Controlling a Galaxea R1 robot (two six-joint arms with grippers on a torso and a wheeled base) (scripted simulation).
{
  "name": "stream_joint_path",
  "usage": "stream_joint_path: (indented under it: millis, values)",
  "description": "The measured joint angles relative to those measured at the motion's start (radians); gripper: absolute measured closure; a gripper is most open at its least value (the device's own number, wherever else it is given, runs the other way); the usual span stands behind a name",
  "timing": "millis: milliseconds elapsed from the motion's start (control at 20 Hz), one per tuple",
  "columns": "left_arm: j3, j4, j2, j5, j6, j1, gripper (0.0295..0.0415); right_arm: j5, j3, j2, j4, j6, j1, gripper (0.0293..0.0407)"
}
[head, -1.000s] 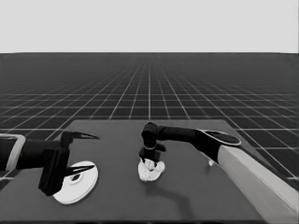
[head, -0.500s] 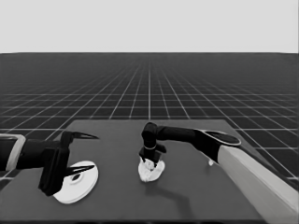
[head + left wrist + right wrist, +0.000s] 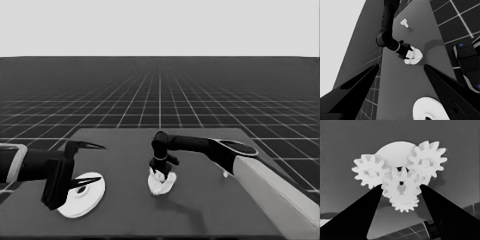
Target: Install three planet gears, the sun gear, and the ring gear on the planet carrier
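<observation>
The smaller round part (image 3: 161,184) lies mid-table, and my right gripper (image 3: 161,172) hangs right over it. In the right wrist view that round part (image 3: 395,151) carries toothed gears at its left (image 3: 371,173), its right (image 3: 426,162) and its near edge (image 3: 404,205). A fourth gear (image 3: 401,180) sits between my right gripper's (image 3: 401,186) fingertips, which touch its sides. It overlaps the near gear and sits just off the dark centre hole. The larger round part (image 3: 82,197) lies at the table's left end, under my waiting, open left gripper (image 3: 92,164).
A thin white piece (image 3: 405,23) lies on the table beyond the right arm. The left wrist view also shows the larger round part (image 3: 427,108) near its fingers, and dark machinery with blue lights (image 3: 467,62) past the table's edge.
</observation>
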Motion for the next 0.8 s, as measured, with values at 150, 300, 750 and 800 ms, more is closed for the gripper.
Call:
stream_joint_path:
  millis: [150,300,750,800]
  values:
    - [0.000,0.000,0.000,0.000,0.000,0.000,0.0326,0.000,0.000,0.000,0.000,0.031,0.000,0.0390]
    - [0.000,0.000,0.000,0.000,0.000,0.000,0.0326,0.000,0.000,0.000,0.000,0.063,0.000,0.0390]
    - [0.000,0.000,0.000,0.000,0.000,0.000,0.0326,0.000,0.000,0.000,0.000,0.157,0.000,0.0390]
    - [0.000,0.000,0.000,0.000,0.000,0.000,0.0326,0.000,0.000,0.000,0.000,0.168,0.000,0.0390]
